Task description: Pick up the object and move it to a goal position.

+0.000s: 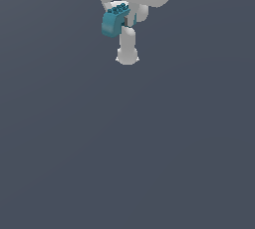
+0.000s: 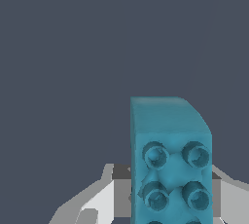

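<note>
At the top of the exterior view, left of centre, the teal brick (image 1: 114, 20) sits tilted, studs uppermost, clamped in the white gripper (image 1: 124, 21); one finger (image 1: 127, 46) extends below. In the wrist view the brick (image 2: 170, 159) stands between both grey-white fingers (image 2: 97, 203).

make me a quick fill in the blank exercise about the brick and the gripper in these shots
1. The toy brick held by the gripper is ____ in colour.
2. In the wrist view, the brick's face toward the camera is covered with round ____.
3. The gripper's fingers are ____ in colour.
4. In the exterior view, the brick sticks out toward the view's ____ of the finger.

Missing words: teal-blue; studs; white; left
</note>
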Tool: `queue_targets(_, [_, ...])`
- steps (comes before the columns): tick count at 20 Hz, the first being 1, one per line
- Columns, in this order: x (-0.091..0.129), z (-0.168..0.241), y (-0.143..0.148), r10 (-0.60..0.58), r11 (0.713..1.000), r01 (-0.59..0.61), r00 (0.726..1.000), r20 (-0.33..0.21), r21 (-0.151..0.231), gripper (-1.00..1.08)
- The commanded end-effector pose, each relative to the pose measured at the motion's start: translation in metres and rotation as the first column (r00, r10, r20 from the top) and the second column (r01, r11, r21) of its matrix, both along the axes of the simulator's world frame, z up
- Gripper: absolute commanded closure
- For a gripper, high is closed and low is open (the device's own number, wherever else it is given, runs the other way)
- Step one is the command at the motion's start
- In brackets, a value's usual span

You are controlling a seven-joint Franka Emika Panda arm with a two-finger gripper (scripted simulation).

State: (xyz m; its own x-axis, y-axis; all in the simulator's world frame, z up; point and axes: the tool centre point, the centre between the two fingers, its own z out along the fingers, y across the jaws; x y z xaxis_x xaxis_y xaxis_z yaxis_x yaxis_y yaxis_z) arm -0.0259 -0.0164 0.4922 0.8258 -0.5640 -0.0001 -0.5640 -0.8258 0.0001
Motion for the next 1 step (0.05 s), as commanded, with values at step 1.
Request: queue_targets(1, [-0.0001, 0.0023, 0.0002, 0.0, 1.0, 0.0, 1.0, 0.0, 0.0, 1.08])
